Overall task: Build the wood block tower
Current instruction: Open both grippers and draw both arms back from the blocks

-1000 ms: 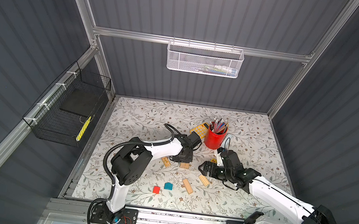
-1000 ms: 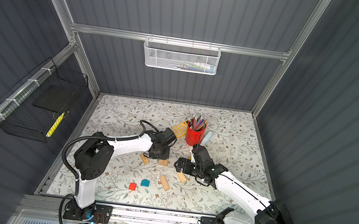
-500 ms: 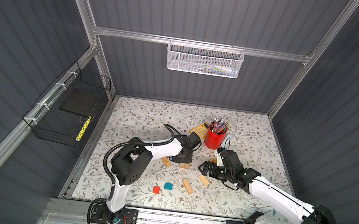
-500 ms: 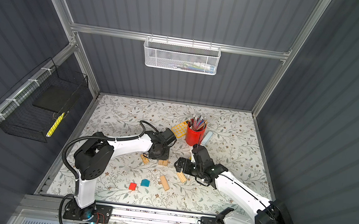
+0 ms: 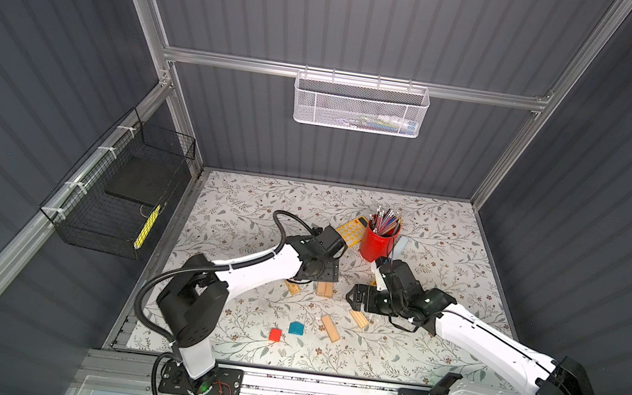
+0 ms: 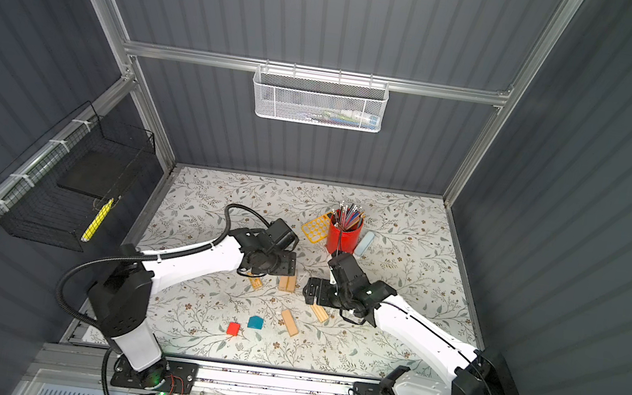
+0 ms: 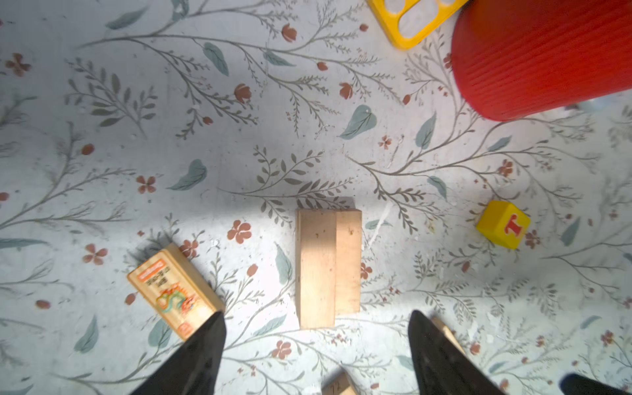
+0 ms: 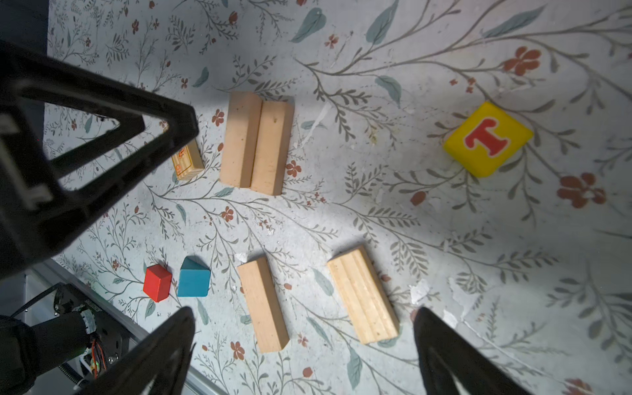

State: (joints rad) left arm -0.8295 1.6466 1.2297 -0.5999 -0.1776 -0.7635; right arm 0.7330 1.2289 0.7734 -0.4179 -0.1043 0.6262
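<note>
Two tan planks (image 7: 328,266) lie side by side on the floral mat, seen in both top views (image 5: 325,289) (image 6: 287,282). My left gripper (image 7: 316,314) hangs open just above their near end, holding nothing. A printed plank (image 7: 174,290) lies beside one of its fingers. My right gripper (image 8: 304,314) is open over a plain plank (image 8: 263,304) and a grooved plank (image 8: 362,294), touching neither. The red cube (image 8: 157,282) and teal house block (image 8: 193,282) sit together near the front. The yellow lettered cube (image 8: 487,138) sits apart. No stacked tower shows.
A red pencil cup (image 5: 379,243) and a yellow calculator (image 5: 352,226) stand behind the planks, close to both arms. A white mesh basket (image 5: 360,106) hangs on the back wall and a black wire basket (image 5: 125,197) on the left wall.
My left gripper's jaws have opened wide, and the plank it was over now lies free next to the other one. The right arm has moved only slightly.
</note>
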